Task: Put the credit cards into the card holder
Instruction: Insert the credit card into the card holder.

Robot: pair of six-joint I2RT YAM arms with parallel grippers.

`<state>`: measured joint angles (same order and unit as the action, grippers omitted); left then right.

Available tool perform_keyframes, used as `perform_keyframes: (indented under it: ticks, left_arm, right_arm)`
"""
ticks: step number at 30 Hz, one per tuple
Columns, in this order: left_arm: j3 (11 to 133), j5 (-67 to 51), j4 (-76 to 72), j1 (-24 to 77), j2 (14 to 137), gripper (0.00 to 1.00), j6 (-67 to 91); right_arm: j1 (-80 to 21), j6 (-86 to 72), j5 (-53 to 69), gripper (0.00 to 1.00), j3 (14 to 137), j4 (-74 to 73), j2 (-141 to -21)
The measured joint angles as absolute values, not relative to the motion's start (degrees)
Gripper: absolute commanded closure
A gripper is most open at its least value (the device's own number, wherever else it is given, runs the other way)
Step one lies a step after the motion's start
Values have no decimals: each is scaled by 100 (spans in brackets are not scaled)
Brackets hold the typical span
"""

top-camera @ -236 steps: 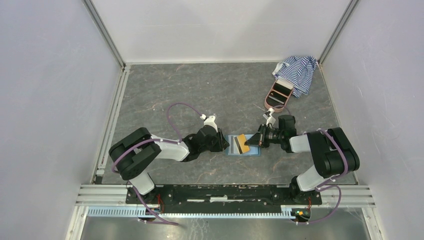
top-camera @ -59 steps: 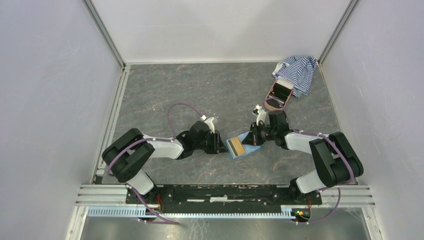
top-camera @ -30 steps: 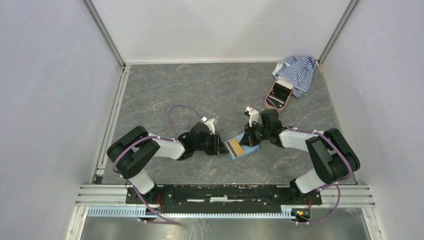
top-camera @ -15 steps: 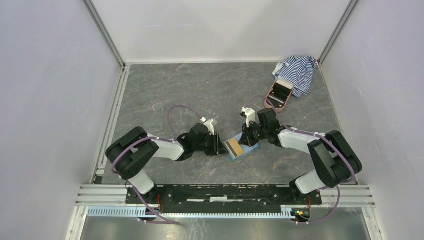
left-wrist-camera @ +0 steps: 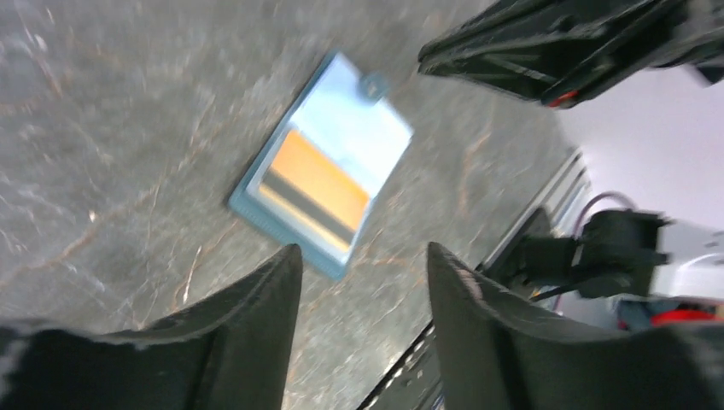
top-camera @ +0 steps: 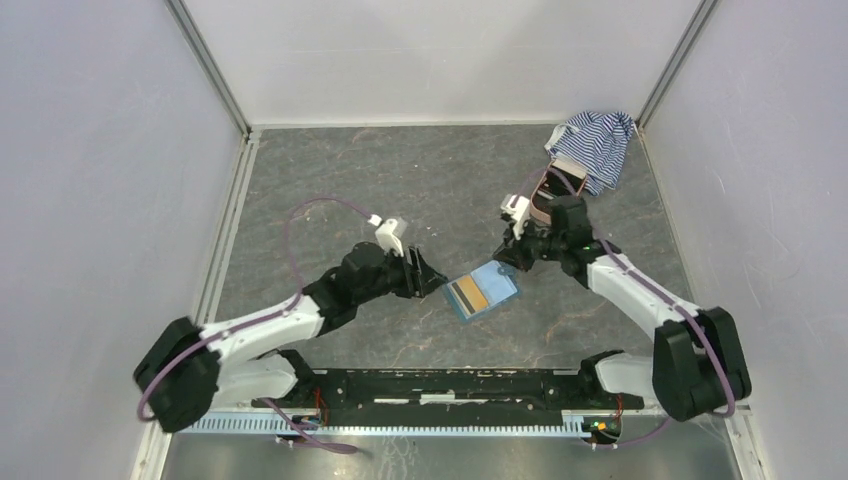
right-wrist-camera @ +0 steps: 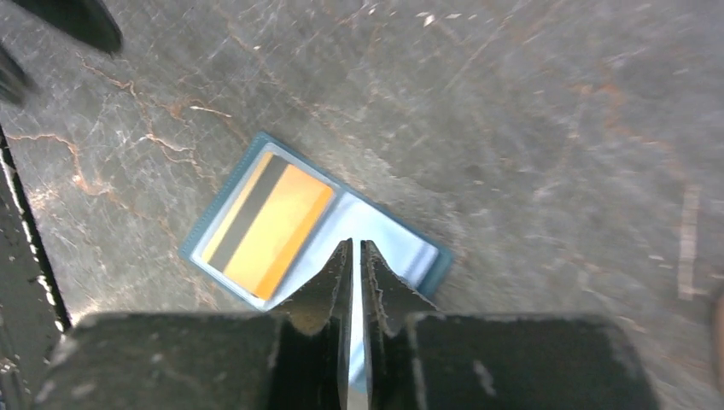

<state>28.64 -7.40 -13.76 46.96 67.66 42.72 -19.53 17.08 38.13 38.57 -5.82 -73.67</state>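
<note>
The teal-blue card holder (top-camera: 483, 293) lies open and flat on the grey table, pale blue inside up. A tan-gold credit card (top-camera: 469, 294) with a dark stripe lies in its left half. No other card shows. My left gripper (top-camera: 426, 276) hovers just left of the holder, open and empty. From the left wrist, the holder (left-wrist-camera: 363, 137) and card (left-wrist-camera: 318, 185) lie beyond my open left gripper (left-wrist-camera: 363, 249). My right gripper (top-camera: 509, 252) hangs above the holder's far right corner. In the right wrist view the right gripper (right-wrist-camera: 355, 246) is all but shut and empty, over the holder (right-wrist-camera: 388, 243) and card (right-wrist-camera: 273, 224).
A pink oval case (top-camera: 546, 200) lies behind my right arm, with a blue-white striped cloth (top-camera: 597, 140) in the far right corner. White walls close in three sides. A metal rail (top-camera: 440, 385) runs along the near edge.
Both grippers have drawn back and up from the card holder. The left jaws have opened wider. The holder now lies flat and fully open, apart from both grippers.
</note>
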Motion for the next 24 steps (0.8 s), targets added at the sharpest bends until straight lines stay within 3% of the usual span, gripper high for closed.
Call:
perform_keyframes:
  ticks: [3, 9, 15, 24]
  left_arm:
    - [2864, -434, -1297, 4696, 5909, 3, 4106]
    - [2864, -89, -1223, 4696, 4668, 0, 4032]
    - [2864, -202, -956, 4696, 4086, 0, 4045]
    - [2864, -314, -816, 4696, 3763, 0, 4108]
  right_arm:
    - [-1372, 2213, 4158, 69, 3933, -875, -6908]
    - [-655, 2764, 4219, 44, 3970, -1236, -5863]
    - [-268, 2985, 3986, 40, 4689, -1772, -5817]
    - [-163, 3660, 3114, 42, 6427, -2320, -7240]
